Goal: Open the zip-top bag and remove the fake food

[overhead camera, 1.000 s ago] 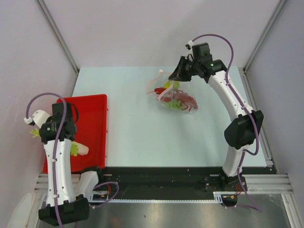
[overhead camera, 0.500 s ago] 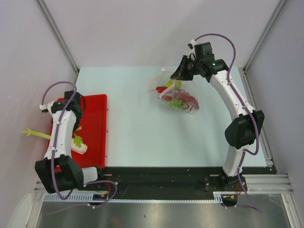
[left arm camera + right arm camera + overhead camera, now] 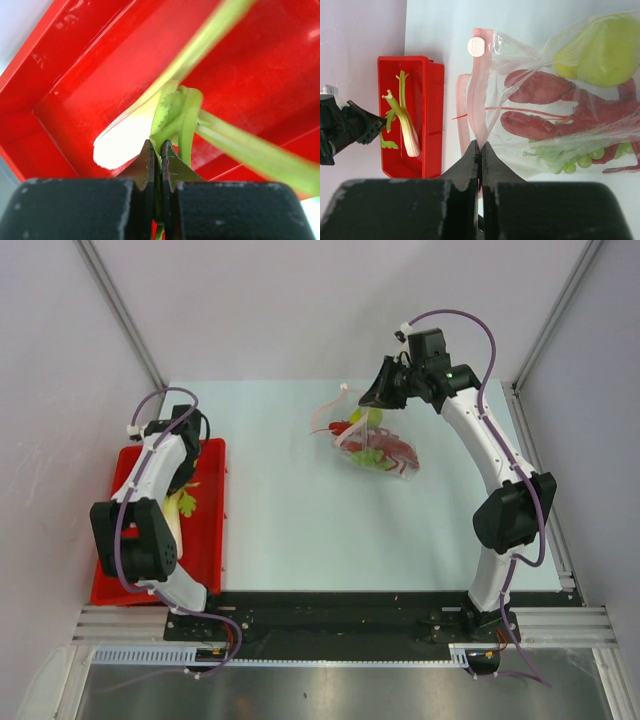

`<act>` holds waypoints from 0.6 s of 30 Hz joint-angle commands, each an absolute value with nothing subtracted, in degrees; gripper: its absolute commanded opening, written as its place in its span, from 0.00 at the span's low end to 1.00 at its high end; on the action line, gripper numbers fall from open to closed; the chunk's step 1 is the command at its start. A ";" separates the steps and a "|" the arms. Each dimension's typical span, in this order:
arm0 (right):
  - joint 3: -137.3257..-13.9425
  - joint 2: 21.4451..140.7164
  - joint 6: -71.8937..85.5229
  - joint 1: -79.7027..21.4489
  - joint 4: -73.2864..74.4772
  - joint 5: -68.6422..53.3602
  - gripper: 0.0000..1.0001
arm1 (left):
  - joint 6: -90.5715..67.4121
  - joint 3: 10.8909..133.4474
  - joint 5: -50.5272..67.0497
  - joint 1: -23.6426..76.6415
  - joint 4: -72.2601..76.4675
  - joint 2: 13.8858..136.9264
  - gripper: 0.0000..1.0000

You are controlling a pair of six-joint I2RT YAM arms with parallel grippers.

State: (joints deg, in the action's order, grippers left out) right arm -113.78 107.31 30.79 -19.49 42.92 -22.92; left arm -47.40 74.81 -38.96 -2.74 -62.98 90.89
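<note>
The clear zip-top bag (image 3: 372, 445) lies mid-table with its pink zip strip (image 3: 481, 85) open; inside show the red lobster (image 3: 545, 107), yellow-green pear (image 3: 600, 50) and green grape bunch (image 3: 580, 159). My right gripper (image 3: 480, 145) is shut on the pink strip at the bag's mouth; it shows in the top view (image 3: 372, 400) too. My left gripper (image 3: 158, 146) is shut on a green leaf of the pale stalk vegetable (image 3: 120, 145), held over the red tray (image 3: 205, 455). The vegetable (image 3: 183, 502) hangs below the left wrist (image 3: 180, 435).
The red tray (image 3: 432, 115) sits at the table's left edge, with a raised rim. Grey walls and metal frame rails enclose the light blue table (image 3: 290, 530) on the sides and back.
My left arm has shifted right and toward the far side, to over the middle of the tray, carrying the stalk vegetable. The right arm and the bag have hardly moved.
</note>
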 commanded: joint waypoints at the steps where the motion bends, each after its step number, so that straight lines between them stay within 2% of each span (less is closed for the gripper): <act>1: -117.25 106.61 29.62 -19.51 40.78 -22.76 0.00 | -46.76 77.78 -42.88 -2.99 -64.07 92.98 0.02; 2: -117.33 106.79 29.79 -19.51 40.78 -22.85 0.00 | -47.19 78.39 -43.24 -3.08 -64.86 93.42 0.23; 3: -117.25 106.79 29.71 -19.60 40.78 -22.94 0.00 | -47.89 78.75 -43.59 -3.08 -65.82 93.60 0.38; 4: -117.25 106.79 29.71 -19.51 40.69 -22.85 0.00 | -48.42 78.84 -43.77 -2.99 -67.22 93.43 0.69; 6: -117.33 106.96 29.79 -19.51 40.78 -22.94 0.00 | -49.74 78.31 -43.51 -3.08 -68.02 91.33 0.93; 7: -117.42 107.05 29.79 -19.51 40.69 -23.03 0.00 | -50.09 78.05 -43.07 -2.90 -68.81 90.54 0.99; 12: -117.42 107.14 30.06 -19.42 40.69 -23.55 0.00 | -49.67 80.68 -37.89 -1.94 -70.76 84.12 1.00; 13: -117.42 107.23 30.06 -19.51 40.61 -23.73 0.00 | -44.79 81.55 -34.75 -1.67 -67.53 83.15 0.99; 15: -117.42 107.14 30.23 -19.34 40.69 -23.99 0.00 | -38.88 82.26 -19.92 -1.58 -62.69 81.05 0.98; 17: -116.90 106.88 30.41 -19.77 40.61 -24.26 0.00 | -34.64 81.92 -9.80 -0.54 -54.35 79.29 0.89; 18: -116.63 106.79 30.41 -19.86 40.52 -24.26 0.00 | -33.93 81.04 -0.97 0.26 -46.40 77.28 0.87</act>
State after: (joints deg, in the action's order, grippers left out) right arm -113.97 107.37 30.81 -19.49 42.92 -22.98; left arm -42.63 79.75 -26.61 -2.00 -64.16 82.98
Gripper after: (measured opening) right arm 0.018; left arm 0.907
